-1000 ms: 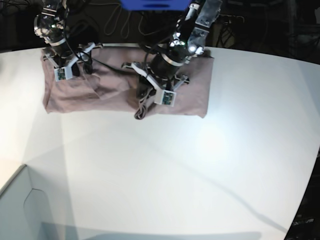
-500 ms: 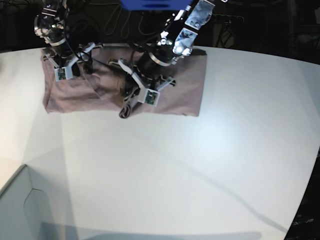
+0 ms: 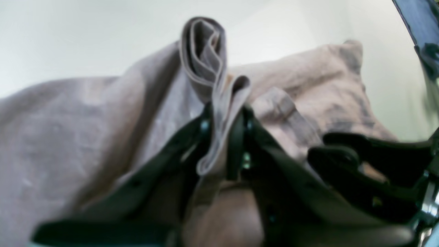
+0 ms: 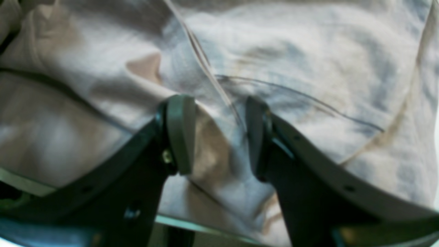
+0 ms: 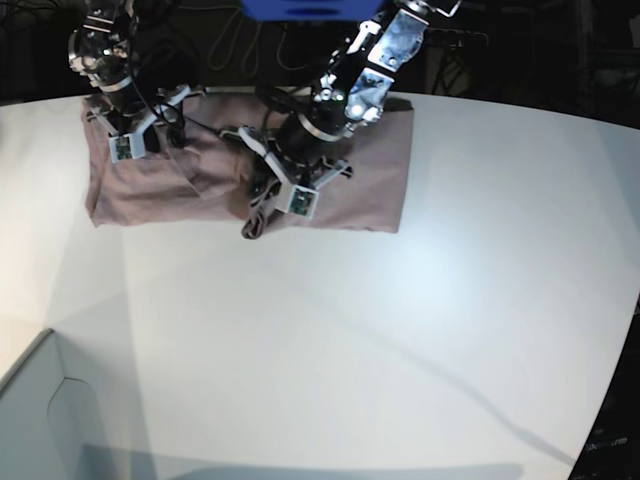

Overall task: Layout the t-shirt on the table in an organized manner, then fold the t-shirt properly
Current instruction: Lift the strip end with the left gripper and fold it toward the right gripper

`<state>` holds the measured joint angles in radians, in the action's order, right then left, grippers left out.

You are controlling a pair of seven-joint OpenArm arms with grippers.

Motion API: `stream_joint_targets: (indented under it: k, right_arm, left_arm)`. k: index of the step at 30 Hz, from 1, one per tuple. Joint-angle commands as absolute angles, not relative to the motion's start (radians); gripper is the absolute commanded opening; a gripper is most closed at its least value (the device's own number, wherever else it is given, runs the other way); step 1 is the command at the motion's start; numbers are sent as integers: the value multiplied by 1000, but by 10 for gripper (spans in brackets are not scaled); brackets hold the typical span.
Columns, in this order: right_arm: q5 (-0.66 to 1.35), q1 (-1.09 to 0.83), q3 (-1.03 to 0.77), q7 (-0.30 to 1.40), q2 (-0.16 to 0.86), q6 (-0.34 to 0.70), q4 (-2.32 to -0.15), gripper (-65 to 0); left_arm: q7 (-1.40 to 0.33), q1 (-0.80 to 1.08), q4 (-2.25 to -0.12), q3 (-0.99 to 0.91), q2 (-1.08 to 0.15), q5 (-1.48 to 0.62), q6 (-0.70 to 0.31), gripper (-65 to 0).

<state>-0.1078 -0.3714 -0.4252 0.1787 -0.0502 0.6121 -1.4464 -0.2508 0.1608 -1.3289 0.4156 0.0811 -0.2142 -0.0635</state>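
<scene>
The mauve t-shirt [image 5: 360, 190] lies in a folded band along the far side of the white table [image 5: 350, 350]. My left gripper [image 5: 265, 205] sits over the shirt's front edge near its middle. In the left wrist view it [image 3: 223, 130] is shut on a bunched, rolled fold of the shirt [image 3: 202, 51], which sticks up past the fingertips. My right gripper [image 5: 130, 150] rests on the shirt's left end. In the right wrist view it [image 4: 217, 137] is open, its two fingers [image 4: 180, 133] apart with flat cloth [image 4: 308, 51] under them.
A pale grey box corner [image 5: 40, 420] sits at the near left. A blue object [image 5: 300, 8] and dark cables are behind the table's far edge. The table's curved edge runs down the right side [image 5: 625, 380].
My left gripper has moved left with the fold in it, dragging the shirt's right end leftward and narrowing the band. The right arm has not moved.
</scene>
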Motion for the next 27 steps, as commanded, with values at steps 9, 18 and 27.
stream_joint_targets:
  k: [9,18,27]
  right_arm:
    - [-105,-380,-427,176,-48,615,-1460,-406]
    - [-105,-384,-427,176,-48,615,-1461,-406]
    - [-105,-381,-432,176,-48,615,-1461,-402]
  left_arm:
    - [-294,156,-1434,506,54,-222,-82,-280]
    - [-302,197,-1583,412,-56,-222,-73,-315]
    - [-303,209,-1448,423,-50,-222,-82,-315]
